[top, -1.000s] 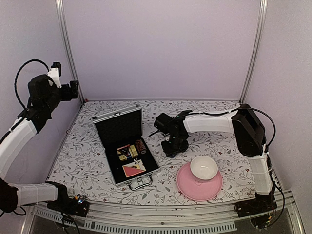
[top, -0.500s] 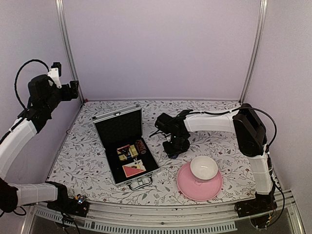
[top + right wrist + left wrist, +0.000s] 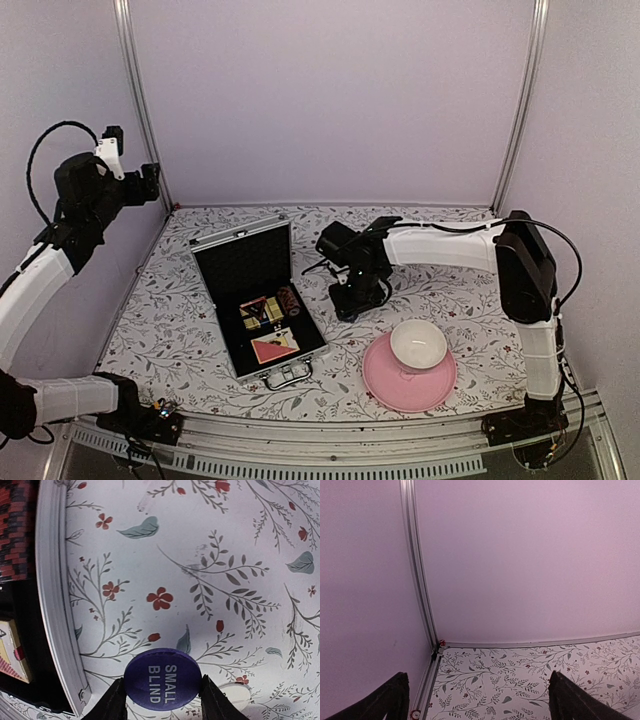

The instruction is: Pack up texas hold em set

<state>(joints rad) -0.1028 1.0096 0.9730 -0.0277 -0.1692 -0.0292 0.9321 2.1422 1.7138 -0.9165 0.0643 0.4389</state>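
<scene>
Well, the right pincer was pinching the blue round disc by its edges, one finger on each side. The words SMALL BLIND showed on the disc. Just to one side lay the silver rim of the briefcase, open on the tabletop. Inside sat the dark red chip stack, the gold-and-dark card box and the red/pink card box.

I thought the good way was to keep the squeeze steady and lift the disc over the rim. Then it could go down on bare black lining, not on the boxes. The hold was thin, so a bump on the rim could knock the disc loose.

The left pincer hung high near the back corner, spread wide and holding nothing.
</scene>
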